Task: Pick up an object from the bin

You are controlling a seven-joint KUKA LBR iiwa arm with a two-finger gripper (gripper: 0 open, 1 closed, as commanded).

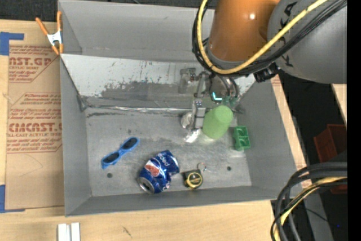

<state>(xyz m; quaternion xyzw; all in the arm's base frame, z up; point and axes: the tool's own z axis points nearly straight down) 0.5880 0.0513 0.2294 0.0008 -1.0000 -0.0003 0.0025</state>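
Note:
My gripper hangs low over the right half of the bin, under the arm's orange cover. A pale green rounded thing, like a small cup or ball, lies right against its right side. Whether the gripper has hold of it cannot be made out. A darker green block lies just to the right of the pale green thing, on the bin floor.
Toward the front of the bin lie blue sunglasses at the left, a crushed blue cola can in the middle, and a small yellow-and-black tape measure beside it. The bin's sloping right wall is near the gripper.

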